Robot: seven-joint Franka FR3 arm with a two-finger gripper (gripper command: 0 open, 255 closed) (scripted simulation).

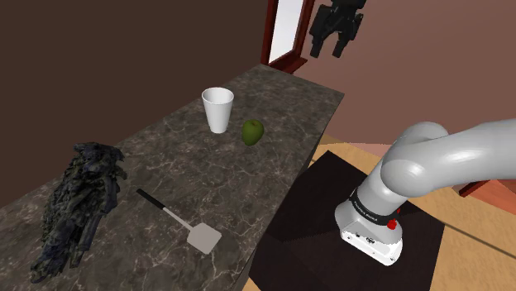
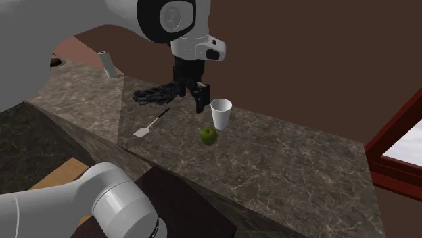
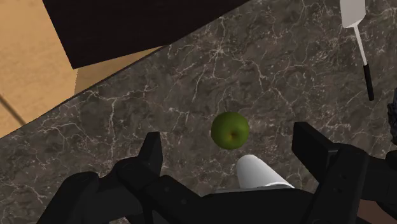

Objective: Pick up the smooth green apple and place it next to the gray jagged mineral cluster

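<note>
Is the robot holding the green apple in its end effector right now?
No, the apple rests on the counter beside the white cup, with the open end effector above it.

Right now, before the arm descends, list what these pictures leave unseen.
- Cup: wrist view, partly hidden behind the end effector.
- Rock cluster: second exterior view, partly behind the end effector.
- Spatula: wrist view, blade cut off by the picture's edge.
- Small grey object at the far end of the counter: second exterior view, too small to identify.
</note>
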